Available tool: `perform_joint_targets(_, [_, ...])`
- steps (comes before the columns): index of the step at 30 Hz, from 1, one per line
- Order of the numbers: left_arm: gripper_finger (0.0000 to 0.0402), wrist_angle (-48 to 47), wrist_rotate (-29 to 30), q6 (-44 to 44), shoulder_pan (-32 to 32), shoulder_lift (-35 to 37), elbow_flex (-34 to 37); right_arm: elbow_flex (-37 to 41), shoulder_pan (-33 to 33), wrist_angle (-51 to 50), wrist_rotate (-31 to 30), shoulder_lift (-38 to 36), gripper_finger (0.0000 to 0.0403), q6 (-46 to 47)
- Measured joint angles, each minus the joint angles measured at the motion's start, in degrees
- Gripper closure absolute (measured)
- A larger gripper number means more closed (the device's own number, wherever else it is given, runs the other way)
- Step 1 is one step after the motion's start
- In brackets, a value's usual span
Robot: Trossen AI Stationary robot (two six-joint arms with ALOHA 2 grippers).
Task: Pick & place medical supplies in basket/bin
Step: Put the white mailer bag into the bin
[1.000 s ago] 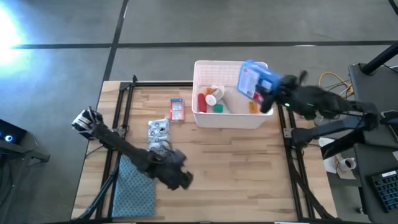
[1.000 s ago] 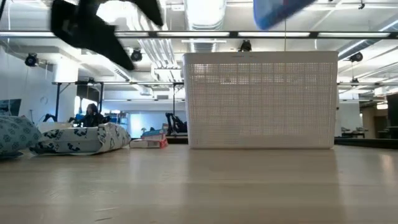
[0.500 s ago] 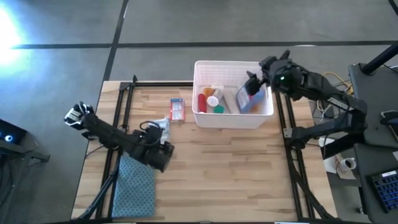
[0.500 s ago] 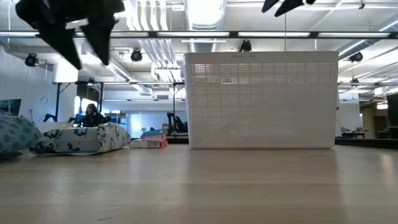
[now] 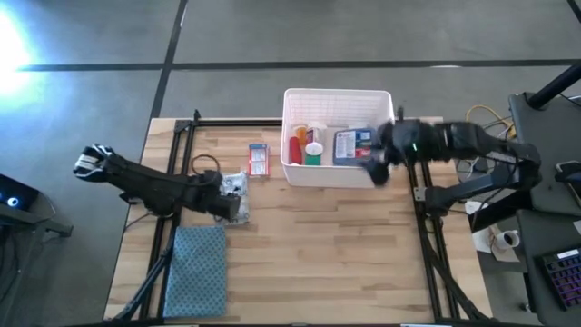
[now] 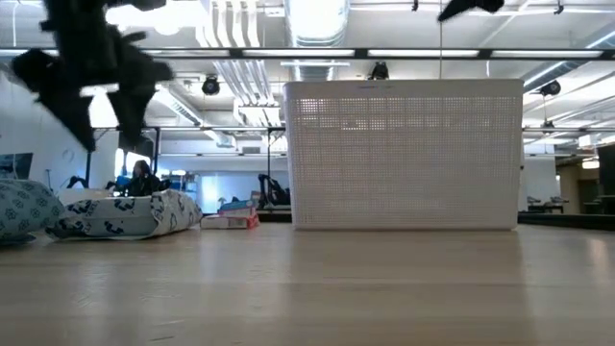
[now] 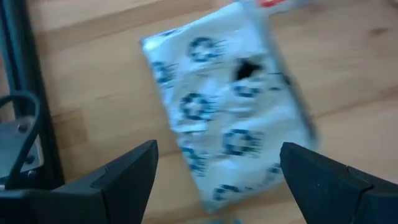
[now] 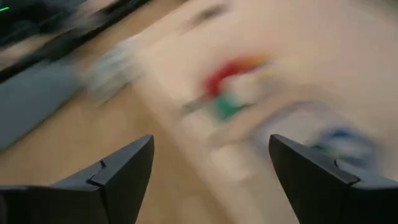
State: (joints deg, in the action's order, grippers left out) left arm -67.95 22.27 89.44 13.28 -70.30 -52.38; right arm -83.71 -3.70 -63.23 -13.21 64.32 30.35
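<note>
Supplies sat in the bin [image 5: 295, 173]; the right gripper [image 5: 374, 166] hung empty and spread, while the left gripper [image 7: 214, 180] spread over the packet [image 7: 227, 121] to grab.

Looking level across your table, you see the white perforated bin [image 6: 404, 154] standing right of centre, a dark gripper [image 6: 91, 72] hanging at upper left above a patterned silvery pack [image 6: 130, 213] lying beyond.
</note>
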Motion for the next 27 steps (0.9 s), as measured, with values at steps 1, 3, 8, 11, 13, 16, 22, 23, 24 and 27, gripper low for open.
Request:
perform_joint_targets(1, [0.0087,1.02,-0.18,1.14,-0.25,1.91,2.51,0.91,2.50,2.08,2.06,-0.48,0.0099,0.52])
perform_joint_targets(3, [0.0087,4.96,-0.37,3.80,-0.53,6.15,7.73,2.59,7.70,6.99,3.60,-1.11,0.0102,3.80])
perform_joint_targets(8, [0.0087,20.95,-0.98,9.75,-0.55,18.01,21.36,7.09,17.24,20.34,3.39,1.45,0.0105,12.41])
perform_joint_targets(11, [0.0087,26.57,-0.95,12.11,-0.55,23.18,27.32,9.24,20.14,24.35,3.78,3.79,0.0106,18.17])
perform_joint_targets(13, [0.0087,28.35,-0.91,12.84,-0.55,25.14,30.00,10.35,20.87,25.46,4.10,5.78,0.0106,22.48])
perform_joint_targets(16, [0.0087,28.55,-0.93,14.91,-0.55,26.08,32.79,12.81,21.11,27.50,4.81,10.39,0.0105,29.28])
perform_joint_targets(22, [0.0087,32.41,0.17,16.33,-0.53,25.62,36.54,16.80,18.78,45.12,10.02,21.14,0.0106,37.23])
perform_joint_targets(23, [0.0087,33.49,0.77,16.28,-0.53,25.60,37.17,17.30,18.13,49.00,10.08,23.37,0.0106,37.55])
perform_joint_targets(24, [0.0087,34.61,1.40,15.99,-0.47,25.61,37.76,17.51,17.33,52.37,10.19,25.51,0.0106,37.64])
perform_joint_targets(27, [0.0087,38.73,3.35,15.96,-0.48,25.74,39.96,16.19,14.19,57.20,11.74,31.14,0.0106,38.97])
